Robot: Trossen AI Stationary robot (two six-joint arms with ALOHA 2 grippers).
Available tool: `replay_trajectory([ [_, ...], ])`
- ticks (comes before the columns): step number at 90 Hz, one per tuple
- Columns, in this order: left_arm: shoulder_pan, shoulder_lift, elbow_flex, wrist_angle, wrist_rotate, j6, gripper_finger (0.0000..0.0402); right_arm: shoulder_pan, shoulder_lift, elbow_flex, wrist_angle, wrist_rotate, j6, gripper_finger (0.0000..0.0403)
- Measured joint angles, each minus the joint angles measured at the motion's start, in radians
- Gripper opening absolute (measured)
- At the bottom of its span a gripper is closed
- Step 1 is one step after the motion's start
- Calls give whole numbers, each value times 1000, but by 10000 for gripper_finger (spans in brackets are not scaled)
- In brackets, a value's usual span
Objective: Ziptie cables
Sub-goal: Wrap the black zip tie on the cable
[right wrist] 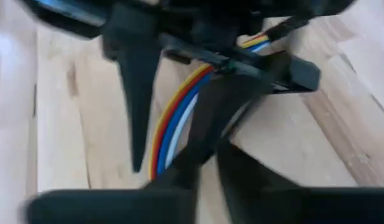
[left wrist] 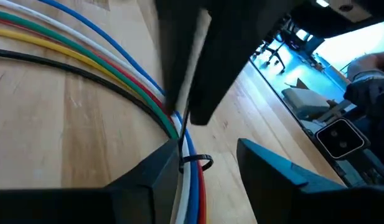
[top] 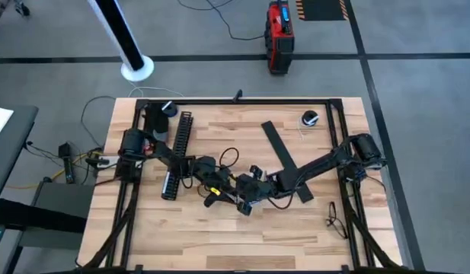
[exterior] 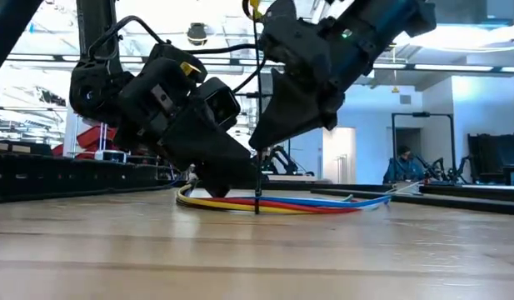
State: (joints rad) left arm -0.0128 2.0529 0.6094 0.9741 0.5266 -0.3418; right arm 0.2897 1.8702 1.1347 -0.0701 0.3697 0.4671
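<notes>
Near the middle of the wooden tabletop, toward its front half, the cables lie flat on the wood as a bundle of yellow, red, blue and white wires, curving away in the left wrist view beside green and black strands. Both arms meet over this bundle. The left gripper comes down from the left edge side with its fingers spread apart, straddling the wires where a thin black zip tie loops around them. The right gripper reaches in from the right edge and holds the tie's upright tail pinched between its fingertips, standing vertically above the bundle. A comb-slotted black channel and a flat black strip lie farther back.
</notes>
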Motion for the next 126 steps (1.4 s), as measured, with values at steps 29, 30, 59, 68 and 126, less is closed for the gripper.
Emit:
replay_trajectory([
  [29,-19,1,11,0,-126,-33,144,52,1,1,92,182,-57,1],
  [30,-19,1,12,-2,-130,-33,142,52,1,1,95,183,-58,1],
  [59,-20,2,39,-56,-192,-20,62,59,0,1,120,212,-76,0],
  [68,-20,2,39,-66,-204,-16,31,64,1,1,129,217,-79,0],
  [126,-56,0,39,-90,-312,-7,4,80,-13,4,127,267,-84,0],
])
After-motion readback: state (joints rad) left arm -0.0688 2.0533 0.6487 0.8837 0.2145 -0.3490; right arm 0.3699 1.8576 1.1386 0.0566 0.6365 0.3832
